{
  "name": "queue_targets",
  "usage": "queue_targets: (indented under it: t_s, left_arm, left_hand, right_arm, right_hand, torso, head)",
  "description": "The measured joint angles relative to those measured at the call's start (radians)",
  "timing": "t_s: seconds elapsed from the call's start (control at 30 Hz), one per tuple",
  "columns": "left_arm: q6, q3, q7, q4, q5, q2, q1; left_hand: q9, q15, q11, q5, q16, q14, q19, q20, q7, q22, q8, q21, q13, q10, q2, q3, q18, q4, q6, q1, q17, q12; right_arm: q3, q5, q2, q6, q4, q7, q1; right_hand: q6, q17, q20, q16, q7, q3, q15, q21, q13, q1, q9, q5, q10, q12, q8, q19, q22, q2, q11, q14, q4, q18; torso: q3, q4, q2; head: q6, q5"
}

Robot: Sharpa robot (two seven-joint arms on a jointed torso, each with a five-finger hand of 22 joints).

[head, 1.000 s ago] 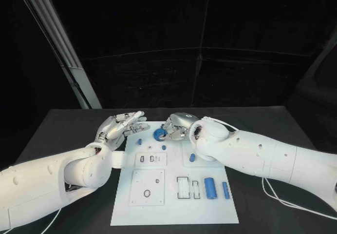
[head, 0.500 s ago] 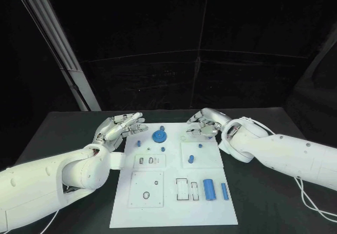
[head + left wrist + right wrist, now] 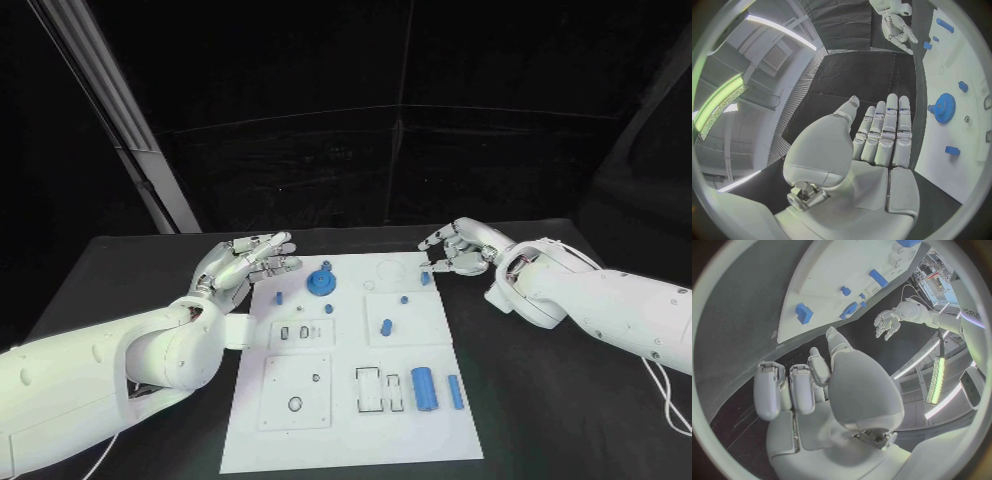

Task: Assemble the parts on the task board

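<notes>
White task board [image 3: 353,400] flat on the black table [image 3: 548,400], long edge running toward 12 o'clock; blue gear [image 3: 322,285] seated near the board's far left corner, at about 11 o'clock from the board's middle; small blue peg [image 3: 280,297] just at 8 o'clock of the gear, another small blue piece [image 3: 387,325] near the centre, a further one [image 3: 424,278] at the far right edge; larger blue cylinder [image 3: 424,389] and thinner blue bar [image 3: 454,391] lying side by side at about 5 o'clock, beside two outlined slots.

Left hand [image 3: 248,262] off the board's far left corner, at 9 o'clock of the gear, fingers straight and loosely together, released, grasping nothing. Right hand [image 3: 459,249] off the far right corner at 1 o'clock, fingers curled inward with nothing seen between them, fingertips close to the small blue piece at that edge; contact cannot be told.
</notes>
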State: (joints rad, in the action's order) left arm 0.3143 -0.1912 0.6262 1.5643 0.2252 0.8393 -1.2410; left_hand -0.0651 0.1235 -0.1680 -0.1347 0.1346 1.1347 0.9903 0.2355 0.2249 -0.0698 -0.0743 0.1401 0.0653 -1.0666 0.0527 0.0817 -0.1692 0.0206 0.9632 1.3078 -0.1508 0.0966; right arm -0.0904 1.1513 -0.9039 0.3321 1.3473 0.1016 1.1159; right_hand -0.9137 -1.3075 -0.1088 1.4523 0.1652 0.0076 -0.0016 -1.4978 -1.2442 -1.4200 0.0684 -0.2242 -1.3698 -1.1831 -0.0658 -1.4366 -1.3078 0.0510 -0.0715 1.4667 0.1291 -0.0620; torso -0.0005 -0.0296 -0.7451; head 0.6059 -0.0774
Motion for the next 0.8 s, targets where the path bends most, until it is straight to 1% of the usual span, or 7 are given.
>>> queue_targets:
  t_s: [0.2,0.37,0.57,0.8]
  left_arm:
    - [-0.001,0.0,0.0,-0.007,-0.001,-0.004,0.001]
    - [-0.002,0.0,0.0,-0.011,-0.002,-0.006,0.001]
    - [-0.003,0.0,0.0,-0.013,-0.002,-0.006,0.001]
    - [-0.004,0.0,0.0,-0.015,-0.002,-0.006,0.002]
  left_hand:
    - [0.0,0.0,0.0,0.0,0.0,0.0,0.0,0.0,0.0,0.0,0.0,0.0,0.0,0.0,0.0,0.0,0.0,0.0,0.0,0.0,0.0,0.0]
    - [0.0,0.0,0.0,0.0,0.0,0.0,0.0,0.0,0.0,0.0,0.0,0.0,0.0,0.0,0.0,0.0,0.0,0.0,0.0,0.0,0.0,0.0]
    - [0.0,0.0,0.0,0.0,0.0,0.0,0.0,0.0,0.0,0.0,0.0,0.0,0.0,0.0,0.0,0.0,0.0,0.0,0.0,0.0,0.0,0.0]
    - [0.0,0.0,0.0,0.0,0.0,0.0,0.0,0.0,0.0,0.0,0.0,0.0,0.0,0.0,0.0,0.0,0.0,0.0,0.0,0.0,0.0,0.0]
  right_arm:
    - [0.0,-0.001,0.006,-0.015,-0.025,0.019,-0.002]
    - [0.0,0.004,0.011,-0.034,-0.041,0.029,-0.012]
    - [0.0,0.009,0.014,-0.053,-0.053,0.035,-0.022]
    - [0.0,0.015,0.014,-0.07,-0.058,0.038,-0.026]
  right_hand:
    - [0.003,0.0,0.0,0.0,-0.003,-0.004,0.0,0.0,0.0,0.0,-0.001,0.004,0.0,0.0,0.0,0.0,0.0,0.0,0.0,0.0,-0.004,0.0]
    - [0.003,0.0,0.0,0.0,-0.003,-0.004,0.0,0.0,0.0,0.0,-0.001,0.009,0.0,0.0,0.0,0.0,0.0,0.0,0.0,0.0,-0.004,0.0]
    - [0.003,0.0,0.0,0.0,-0.003,-0.007,0.0,0.0,0.0,0.0,-0.001,0.009,0.0,0.0,0.0,0.0,0.0,0.0,0.0,0.0,-0.007,0.0]
    - [0.003,0.0,0.0,0.0,-0.003,-0.007,0.0,0.0,0.0,0.0,-0.001,0.014,0.0,0.0,0.0,0.0,0.0,0.0,0.0,0.0,-0.007,0.0]
  torso:
    - [-0.0001,0.0002,0.0]
    - [-0.0009,0.0002,0.0]
    - [-0.0016,0.0002,-0.001]
    - [-0.0022,0.0001,-0.001]
  head:
    - [-0.002,-0.004]
    - [-0.002,-0.006]
    - [0.001,-0.008]
    - [0.004,-0.007]
